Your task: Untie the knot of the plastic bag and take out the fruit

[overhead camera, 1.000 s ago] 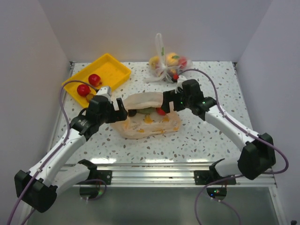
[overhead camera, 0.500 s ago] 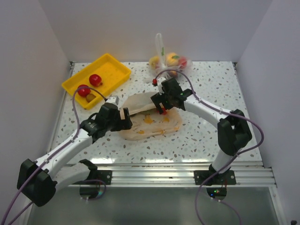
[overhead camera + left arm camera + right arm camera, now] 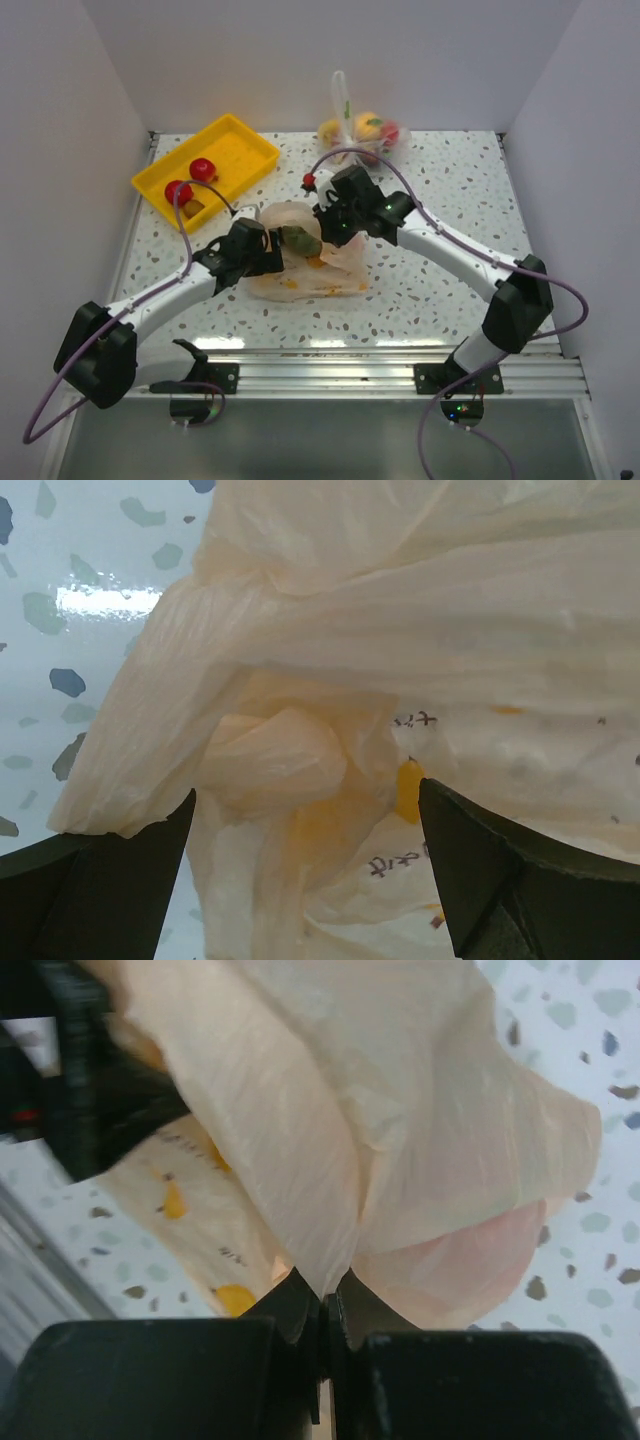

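Left jaws: spread, bag [image 3: 400, 630] between them
Right jaws: clenched on bag
Yellow tray [image 3: 240, 150]: 10 o'clock, holding red fruits [image 3: 203, 169]

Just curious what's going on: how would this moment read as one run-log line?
right end effector: shut on plastic bag | left end effector: open astride the bag | green fruit: showing at bag opening

L hand [image 3: 308, 798] wide, R hand [image 3: 322, 1298] clamped.
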Tool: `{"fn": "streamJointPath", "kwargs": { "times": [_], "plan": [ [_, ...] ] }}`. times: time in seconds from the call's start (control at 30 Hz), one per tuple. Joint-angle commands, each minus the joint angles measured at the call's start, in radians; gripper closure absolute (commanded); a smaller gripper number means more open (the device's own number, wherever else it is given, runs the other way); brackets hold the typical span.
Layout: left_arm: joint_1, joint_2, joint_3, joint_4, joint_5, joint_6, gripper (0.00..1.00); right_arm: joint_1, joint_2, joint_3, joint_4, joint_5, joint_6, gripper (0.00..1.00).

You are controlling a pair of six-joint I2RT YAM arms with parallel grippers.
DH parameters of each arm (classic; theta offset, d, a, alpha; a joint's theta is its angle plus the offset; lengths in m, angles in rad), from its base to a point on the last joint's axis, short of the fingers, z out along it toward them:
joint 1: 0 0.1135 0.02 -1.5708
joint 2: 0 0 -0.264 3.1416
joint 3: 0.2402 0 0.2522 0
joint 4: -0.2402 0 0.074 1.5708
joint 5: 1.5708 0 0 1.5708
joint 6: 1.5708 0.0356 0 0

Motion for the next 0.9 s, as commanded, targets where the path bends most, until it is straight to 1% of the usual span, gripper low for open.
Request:
{"fn": "streamJointPath", "kwargs": {
  "times": [0.0,0.03,0.07,0.13,0.17,0.3,0.47,0.6,0.63,0.7,0.73,0.8,0.83,0.87],
  "plan": [
    [-0.004,0.005,-0.002,0.094,-0.060,-0.008,0.00,0.081,-0.130,0.014,-0.027,-0.119,0.055,1.00],
    [-0.004,0.010,-0.004,0.096,-0.062,-0.009,0.00,0.080,-0.145,-0.015,-0.005,-0.096,0.064,1.00],
    [-0.004,0.013,-0.005,0.096,-0.062,-0.009,0.00,0.080,-0.162,-0.088,0.028,-0.055,0.078,1.00],
    [-0.004,0.016,-0.019,0.094,-0.063,-0.014,0.00,0.073,-0.179,-0.144,0.085,0.028,0.115,1.00],
    [-0.004,0.016,-0.031,0.096,-0.063,-0.014,0.00,0.052,-0.179,-0.191,0.103,0.054,0.143,1.00],
    [-0.004,0.010,-0.053,0.099,-0.069,-0.012,0.00,-0.026,-0.176,-0.300,0.220,0.069,0.238,1.00],
    [-0.004,0.001,-0.051,0.106,-0.063,0.017,0.00,-0.130,-0.181,-0.412,0.294,0.072,0.313,1.00],
    [-0.004,-0.013,-0.048,0.117,-0.049,0.047,0.00,-0.137,-0.182,-0.432,0.289,0.086,0.307,1.00],
    [-0.004,-0.024,-0.047,0.120,-0.048,0.052,0.00,-0.137,-0.187,-0.432,0.288,0.083,0.305,0.98],
    [-0.004,-0.035,-0.044,0.126,-0.048,0.066,0.00,-0.137,-0.205,-0.432,0.282,0.094,0.295,0.91],
    [-0.004,-0.042,-0.041,0.128,-0.051,0.070,0.00,-0.137,-0.211,-0.432,0.280,0.106,0.286,0.73],
    [-0.004,-0.041,-0.033,0.120,-0.058,0.080,0.00,-0.137,-0.225,-0.429,0.274,0.147,0.253,0.52],
    [-0.004,-0.036,-0.030,0.119,-0.060,0.083,0.00,-0.137,-0.234,-0.429,0.269,0.163,0.243,0.35],
    [-0.004,-0.033,-0.025,0.114,-0.060,0.084,0.00,-0.137,-0.236,-0.428,0.263,0.189,0.227,0.27]
  ]
}}
